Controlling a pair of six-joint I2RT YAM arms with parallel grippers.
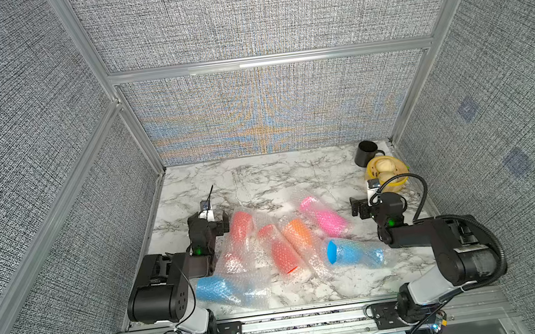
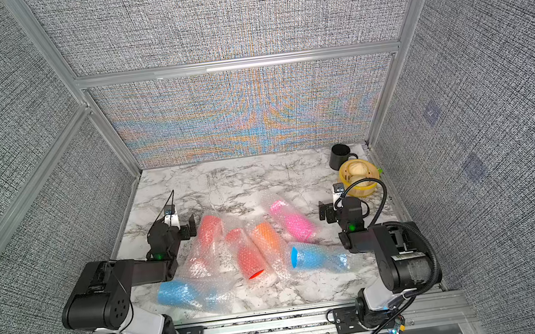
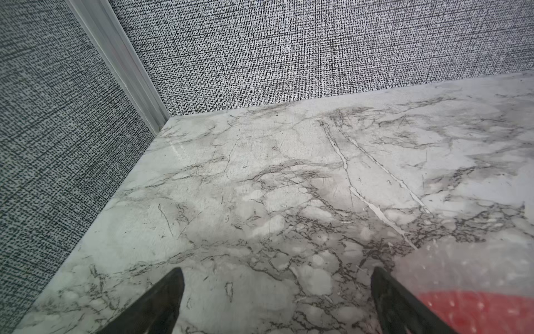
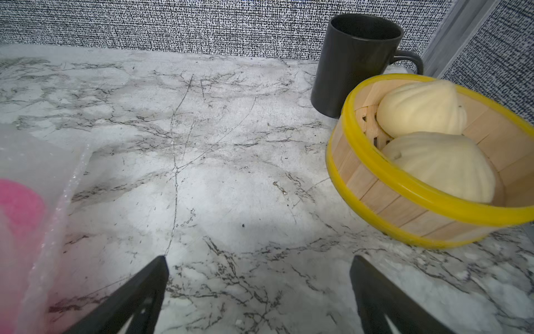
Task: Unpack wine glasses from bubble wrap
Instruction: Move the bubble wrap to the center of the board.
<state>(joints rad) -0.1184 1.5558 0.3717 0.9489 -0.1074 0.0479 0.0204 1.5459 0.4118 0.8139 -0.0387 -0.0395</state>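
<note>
Several wine glasses lie on their sides in the middle of the marbled table, each rolled in bubble wrap [image 1: 236, 263]: two red [image 1: 240, 228] [image 1: 282, 252], an orange [image 1: 298, 233], a pink [image 1: 324, 218] and two blue [image 1: 353, 254] [image 1: 218, 290]. My left gripper [image 1: 208, 222] [image 3: 276, 271] hangs open over bare table just left of the far red glass [image 3: 476, 309]. Right of the pink glass [image 4: 20, 202] my right gripper [image 1: 369, 202] [image 4: 259, 258] is open too. Neither holds or touches anything.
A black mug [image 1: 365, 153] [image 4: 355, 63] stands in the far right corner. In front of it a yellow-rimmed steamer basket [image 1: 372, 170] [image 4: 404, 199] with buns sits close beside the right gripper. Grey fabric walls close three sides.
</note>
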